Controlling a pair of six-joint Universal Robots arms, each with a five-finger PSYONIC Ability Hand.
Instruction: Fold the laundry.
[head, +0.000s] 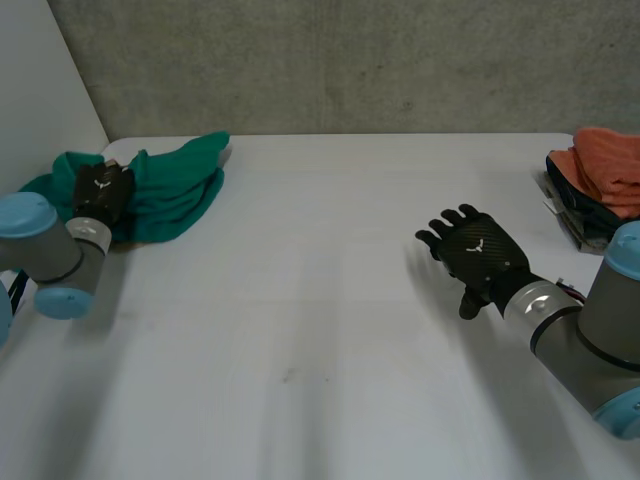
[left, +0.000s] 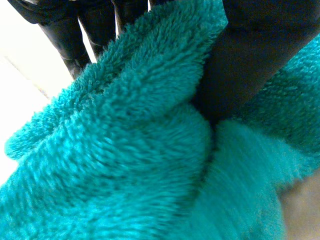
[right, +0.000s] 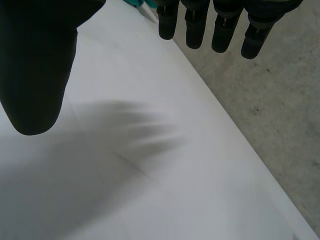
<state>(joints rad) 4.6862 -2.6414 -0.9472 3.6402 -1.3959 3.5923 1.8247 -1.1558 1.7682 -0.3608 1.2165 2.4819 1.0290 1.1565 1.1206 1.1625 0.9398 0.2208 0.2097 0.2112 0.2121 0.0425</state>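
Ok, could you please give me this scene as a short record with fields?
Surface: white table
In work: teal cloth, fluffy, bunched at the table's far left corner
Left side: left hand on the teal cloth, a fold pinched between thumb and fingers
Right side: right hand open, holding nothing, over bare table
Other laundry: orange cloth folded on a dark pile at the table's right edge

Soft, even light brightens the white table (head: 320, 300).
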